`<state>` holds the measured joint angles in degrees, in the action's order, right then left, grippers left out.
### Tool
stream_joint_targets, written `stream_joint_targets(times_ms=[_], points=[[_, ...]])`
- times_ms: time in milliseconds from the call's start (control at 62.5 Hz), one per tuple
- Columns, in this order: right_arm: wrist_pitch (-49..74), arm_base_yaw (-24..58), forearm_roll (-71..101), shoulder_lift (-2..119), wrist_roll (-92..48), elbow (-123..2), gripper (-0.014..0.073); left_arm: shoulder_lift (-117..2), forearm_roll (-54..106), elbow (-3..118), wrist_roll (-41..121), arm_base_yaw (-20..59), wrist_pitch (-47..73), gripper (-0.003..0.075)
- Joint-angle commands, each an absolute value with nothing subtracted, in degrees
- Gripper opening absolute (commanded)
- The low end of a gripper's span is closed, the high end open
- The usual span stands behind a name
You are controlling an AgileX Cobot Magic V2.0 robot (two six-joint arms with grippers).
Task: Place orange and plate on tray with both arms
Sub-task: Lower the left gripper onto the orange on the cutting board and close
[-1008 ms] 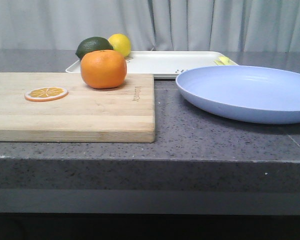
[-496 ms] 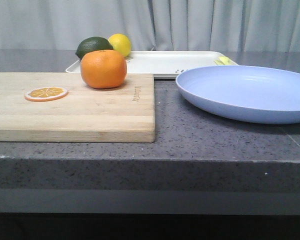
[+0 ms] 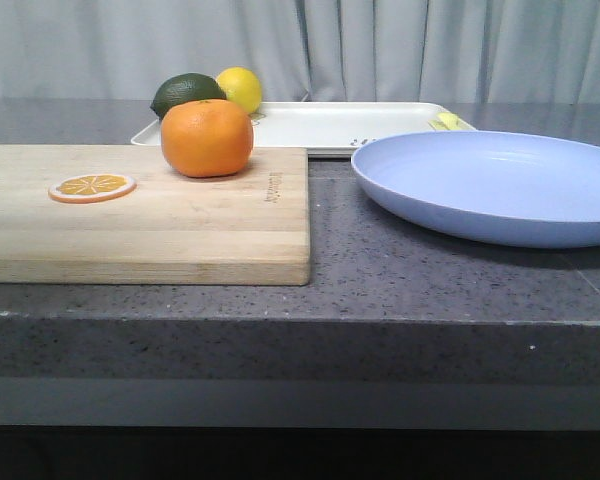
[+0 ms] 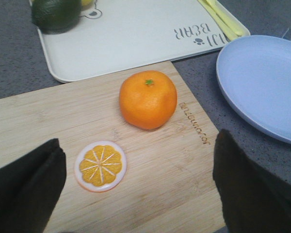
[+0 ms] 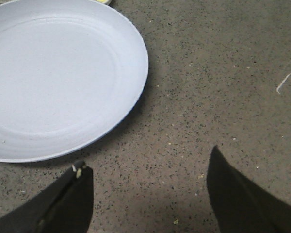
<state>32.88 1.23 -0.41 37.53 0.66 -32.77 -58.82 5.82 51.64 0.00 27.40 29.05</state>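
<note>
The orange sits on the far part of a wooden cutting board; it also shows in the left wrist view. The lavender-blue plate lies on the counter at the right, and shows in the right wrist view. The white tray lies behind both, with dark print near one edge. My left gripper is open and empty above the board, short of the orange. My right gripper is open and empty over bare counter beside the plate's rim. Neither gripper shows in the front view.
A thin orange slice lies on the board's left part. A dark green avocado and a yellow lemon sit at the tray's far left corner. Pale yellow utensils lie at the tray's right end. The counter's front edge is near.
</note>
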Motion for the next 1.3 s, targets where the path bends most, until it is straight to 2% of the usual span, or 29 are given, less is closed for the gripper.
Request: stream_joint_targets(times_ms=[0, 560, 880, 1184, 1280], points=[[29.62, 0.99, -1.43, 37.79, 0.34, -34.73, 0.0512, -62.81, 5.77, 56.40, 0.00, 29.40, 24.72, 0.0607], [30.05, 0.99, -1.43, 37.79, 0.34, -34.73, 0.0512, -87.79, -0.46, 73.15, 0.00, 31.40, 25.15, 0.0608], [30.05, 0.99, -1.43, 37.79, 0.34, -34.73, 0.0512, -95.57, 0.00, 77.39, 0.00, 31.54, 25.00, 0.0607], [30.05, 0.99, -1.43, 37.79, 0.34, -34.73, 0.0512, -98.20, 0.00, 77.52, 0.00, 31.54, 24.76, 0.0607], [30.05, 0.99, -1.43, 37.79, 0.34, -34.73, 0.0512, -98.20, 0.00, 77.52, 0.00, 31.54, 25.17, 0.0562]])
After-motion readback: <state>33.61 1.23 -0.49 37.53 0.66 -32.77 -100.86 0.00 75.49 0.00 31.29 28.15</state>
